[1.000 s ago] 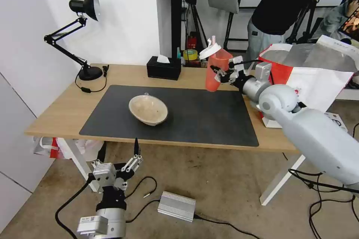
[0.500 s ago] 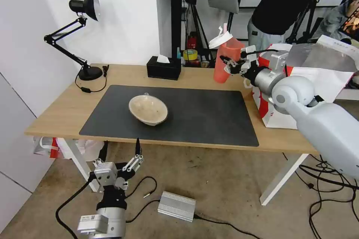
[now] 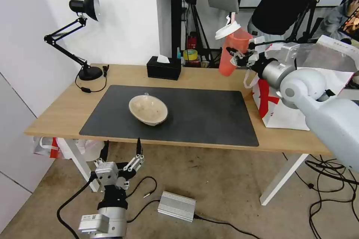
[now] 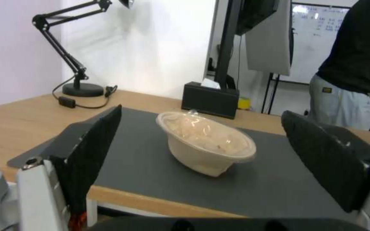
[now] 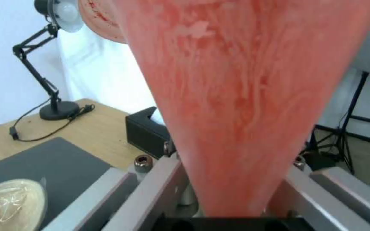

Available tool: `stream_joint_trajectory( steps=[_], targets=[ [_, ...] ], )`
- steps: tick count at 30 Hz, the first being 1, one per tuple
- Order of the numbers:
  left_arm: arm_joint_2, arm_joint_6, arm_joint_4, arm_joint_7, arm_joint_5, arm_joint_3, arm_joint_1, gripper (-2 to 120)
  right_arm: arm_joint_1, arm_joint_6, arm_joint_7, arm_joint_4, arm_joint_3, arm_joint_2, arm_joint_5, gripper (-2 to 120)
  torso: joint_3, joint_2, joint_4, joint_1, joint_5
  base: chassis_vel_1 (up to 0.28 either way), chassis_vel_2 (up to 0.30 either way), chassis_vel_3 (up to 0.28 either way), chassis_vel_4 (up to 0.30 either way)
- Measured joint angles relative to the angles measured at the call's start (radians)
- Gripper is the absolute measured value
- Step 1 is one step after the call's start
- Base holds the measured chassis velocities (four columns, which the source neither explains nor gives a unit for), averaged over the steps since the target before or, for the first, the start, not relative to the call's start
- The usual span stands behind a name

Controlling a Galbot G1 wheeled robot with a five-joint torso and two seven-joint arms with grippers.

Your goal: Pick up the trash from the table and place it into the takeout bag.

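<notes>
My right gripper [image 3: 238,53] is shut on the red translucent cup [image 3: 232,48], which has a white lid and hangs tilted in the air above the table's back right, just left of the takeout bag [image 3: 295,93]. Up close, the cup [image 5: 245,96] rises between the fingers [image 5: 151,189]. The shallow beige bowl [image 3: 148,109] rests on the dark mat [image 3: 194,119] of the light-wood table [image 3: 60,108]. My left gripper [image 3: 120,149] is held open in front of the table's front edge, and its wrist view faces the bowl [image 4: 204,142].
A black tissue box [image 3: 163,67] stands at the back of the table and a black desk lamp [image 3: 83,41] at the back left. A person in dark clothes stands behind the bag. A silver box [image 3: 176,205] and cables lie on the floor.
My right gripper has carried the cup up and to the right, from over the mat's back edge toward the takeout bag. The left arm and the bowl have stayed put.
</notes>
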Motion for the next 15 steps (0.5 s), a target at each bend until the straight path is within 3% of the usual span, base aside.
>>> stream_joint_trajectory(
  steps=[15],
  targets=[
    [0.002, -0.003, 0.001, -0.001, -0.003, 0.0, 0.009, 100, -0.006, -0.007, -0.003, -0.004, 0.042, -0.029, 0.01, 4, 0.0, 0.0, 0.0, 0.0, 0.0001, 0.0, 0.0, 0.0, 0.0]
  ],
)
